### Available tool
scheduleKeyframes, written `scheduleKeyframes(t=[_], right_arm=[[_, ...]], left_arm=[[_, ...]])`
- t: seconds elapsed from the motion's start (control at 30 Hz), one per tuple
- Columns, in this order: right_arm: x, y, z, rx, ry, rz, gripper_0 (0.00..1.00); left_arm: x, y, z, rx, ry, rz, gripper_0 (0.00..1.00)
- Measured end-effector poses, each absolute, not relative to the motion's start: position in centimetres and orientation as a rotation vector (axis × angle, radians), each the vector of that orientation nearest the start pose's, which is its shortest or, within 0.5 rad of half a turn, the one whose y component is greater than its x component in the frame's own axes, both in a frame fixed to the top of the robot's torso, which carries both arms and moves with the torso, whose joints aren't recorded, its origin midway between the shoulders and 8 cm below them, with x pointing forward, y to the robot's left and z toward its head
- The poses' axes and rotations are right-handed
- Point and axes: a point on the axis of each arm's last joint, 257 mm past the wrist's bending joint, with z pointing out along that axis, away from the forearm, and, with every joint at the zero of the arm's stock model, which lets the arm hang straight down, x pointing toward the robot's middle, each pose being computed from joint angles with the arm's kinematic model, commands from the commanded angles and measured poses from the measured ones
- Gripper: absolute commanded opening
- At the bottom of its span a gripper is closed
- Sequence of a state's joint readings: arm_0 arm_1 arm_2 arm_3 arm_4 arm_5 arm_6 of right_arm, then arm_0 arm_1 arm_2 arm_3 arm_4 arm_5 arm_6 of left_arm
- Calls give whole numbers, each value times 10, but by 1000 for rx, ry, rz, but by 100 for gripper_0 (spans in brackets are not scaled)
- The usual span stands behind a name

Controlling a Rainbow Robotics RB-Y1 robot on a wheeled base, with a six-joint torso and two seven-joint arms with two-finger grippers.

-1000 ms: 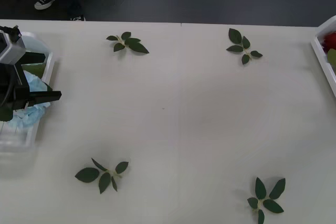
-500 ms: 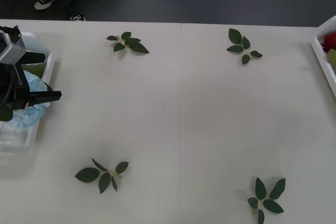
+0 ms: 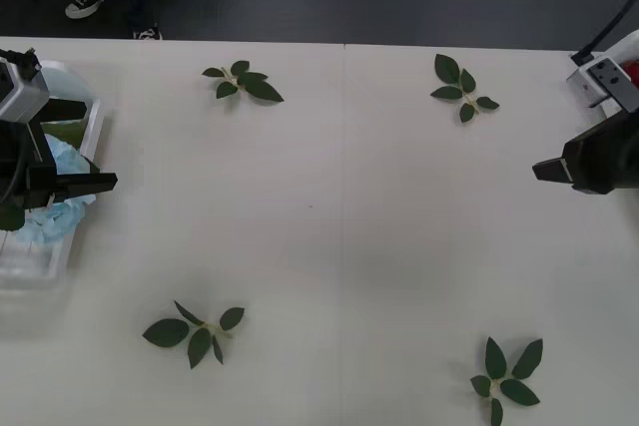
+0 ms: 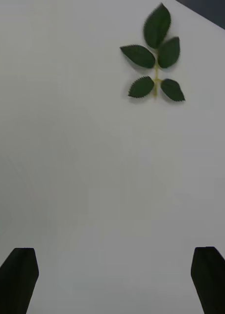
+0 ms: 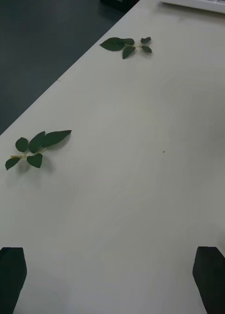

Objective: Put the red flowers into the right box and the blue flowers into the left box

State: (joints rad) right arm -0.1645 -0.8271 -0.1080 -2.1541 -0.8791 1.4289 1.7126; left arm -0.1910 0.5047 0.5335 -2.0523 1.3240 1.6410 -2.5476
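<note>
The blue flowers (image 3: pixel 52 209) lie as a pale blue cluster in the left box (image 3: pixel 93 125) at the table's left edge. My left gripper (image 3: pixel 88 145) hangs over that box, black fingers open and empty, and its open fingers (image 5: pixel 9 274) frame bare tabletop in the left wrist view. A bit of the red flowers (image 3: pixel 630 74) shows at the far right edge, where the right box is mostly hidden behind my right arm. My right gripper (image 3: pixel 557 163) is over the table just beside it, open and empty, with its fingers (image 4: pixel 16 277) wide apart.
Loose green leaf sprigs lie on the white table: back left (image 3: pixel 243 82), back right (image 3: pixel 462 87), front left (image 3: pixel 195 329) and front right (image 3: pixel 507 381). One sprig (image 4: pixel 154 54) lies ahead of the right gripper. The table's far edge meets dark floor.
My right arm has come into the front view from the right edge and now covers most of the right box. The left arm and the flowers have not moved.
</note>
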Motion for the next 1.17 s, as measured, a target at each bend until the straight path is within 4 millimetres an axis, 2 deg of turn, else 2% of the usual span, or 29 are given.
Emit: scheduleKeyframes(t=[0.13,0.23,0.43,0.57,0.83,1.17], right_arm=[[423,-254,-156,-814,2182,-15,92],[405,-233,-161,-853,2128,27,92],[388,-211,-177,-1036,1996,31,92],[384,-195,-181,-1065,1963,64,92],[379,-185,-184,-1074,1960,109,92],[379,-185,-184,-1075,1959,113,92]], left_arm=[[414,254,-100,1188,1746,-253,100],[414,254,-100,1188,1746,-252,100],[414,254,-100,1188,1745,-252,100],[414,254,-100,1188,1745,-252,100],[414,254,-100,1188,1745,-252,100],[414,254,-100,1188,1745,-252,100]])
